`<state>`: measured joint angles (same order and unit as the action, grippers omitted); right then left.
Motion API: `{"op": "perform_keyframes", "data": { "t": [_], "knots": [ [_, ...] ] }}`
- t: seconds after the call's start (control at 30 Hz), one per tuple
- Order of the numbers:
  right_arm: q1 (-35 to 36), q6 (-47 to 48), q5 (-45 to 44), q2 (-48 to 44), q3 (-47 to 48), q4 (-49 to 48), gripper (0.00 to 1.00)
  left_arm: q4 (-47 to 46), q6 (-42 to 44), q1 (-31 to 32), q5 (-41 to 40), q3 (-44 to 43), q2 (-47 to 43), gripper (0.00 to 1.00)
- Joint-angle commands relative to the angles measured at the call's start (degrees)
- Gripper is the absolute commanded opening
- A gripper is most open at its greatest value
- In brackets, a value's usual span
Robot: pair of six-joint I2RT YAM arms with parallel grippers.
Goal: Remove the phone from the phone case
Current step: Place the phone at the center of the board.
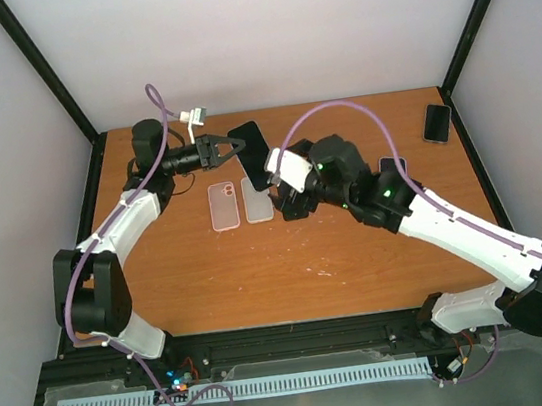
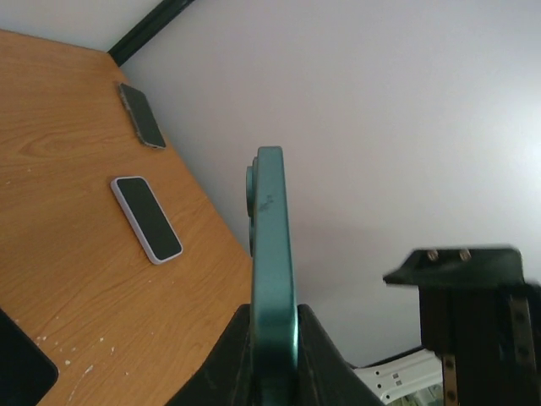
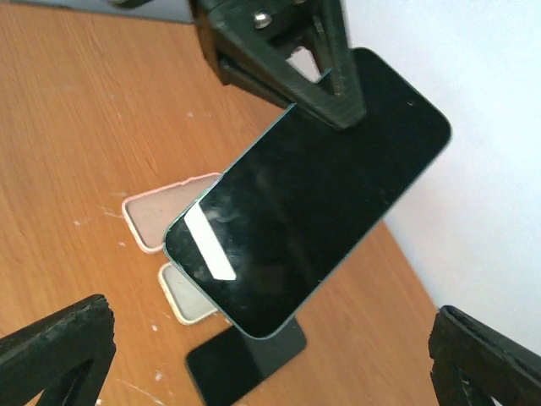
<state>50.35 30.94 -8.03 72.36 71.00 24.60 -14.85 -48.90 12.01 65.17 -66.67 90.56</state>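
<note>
My left gripper [image 1: 226, 150] is shut on a phone [image 1: 250, 145] with a black screen and teal edge, and holds it in the air at the back of the table. In the left wrist view the phone [image 2: 273, 245] stands edge-on between my fingers [image 2: 226, 359]. In the right wrist view its screen [image 3: 304, 211] faces the camera, with the left gripper's fingers [image 3: 325, 76] clamped on its upper end. My right gripper [image 1: 276, 178] is open wide and empty, just right of the phone and not touching it; its fingertips [image 3: 59, 347] show at the bottom corners.
An empty pink case [image 1: 223, 207] and an empty white case [image 1: 257, 203] lie on the wooden table [image 1: 291, 271] below the phone. A flat black phone or case [image 3: 245, 359] lies beside them. Two more phones [image 1: 437, 123] [image 1: 392, 164] lie at the right.
</note>
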Motion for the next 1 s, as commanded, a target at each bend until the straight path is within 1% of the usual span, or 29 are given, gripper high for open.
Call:
{"op": "perform_keyframes", "data": {
  "t": [0.0, 0.1, 0.27, 0.33, 0.37, 0.6, 0.77, 0.87, 0.97],
  "knots": [
    [-5.54, -12.04, 14.22, -1.28, 3.94, 6.41, 1.0, -10.97, 0.66, -0.2, 3.72, 1.93, -2.68, 0.01],
    [-10.17, -17.59, 21.85, -1.07, 4.89, 6.69, 0.98, -15.15, -0.22, -0.14, 3.84, 3.9, -3.88, 0.01],
    [-18.68, -28.86, 37.74, 2.26, 6.88, 6.34, 0.87, -22.01, -3.28, 0.07, 5.2, 5.6, -4.92, 0.01],
    [-21.13, -32.48, 43.38, 3.55, 6.53, 5.27, 0.84, -21.71, -1.82, 0.68, 5.62, 5.31, -5.46, 0.01],
    [-21.65, -33.76, 44.79, 3.82, 5.89, 4.29, 0.83, -20.73, -0.44, 1.11, 5.67, 5.26, -5.56, 0.01],
    [-21.96, -40.12, 52.05, 3.94, 2.19, -1.04, 0.77, -21.69, -0.66, 2.58, 5.76, 5.48, -5.27, 0.01],
    [-22.11, -43.97, 54.17, 5.6, 0.57, -4.48, 0.68, -25.44, -3.95, 3.77, 5.85, 5.26, -4.22, 0.01],
    [-22.33, -45.44, 54.37, 6.53, 0.54, -5.55, 0.64, -26.57, -4.7, 4.69, 6.02, 5.15, -3.74, 0.01],
    [-22.7, -46.47, 54.41, 6.88, 0.71, -6.27, 0.57, -27.33, -5.26, 5.04, 6.11, 5.17, -3.38, 0.01]
  ]
}}
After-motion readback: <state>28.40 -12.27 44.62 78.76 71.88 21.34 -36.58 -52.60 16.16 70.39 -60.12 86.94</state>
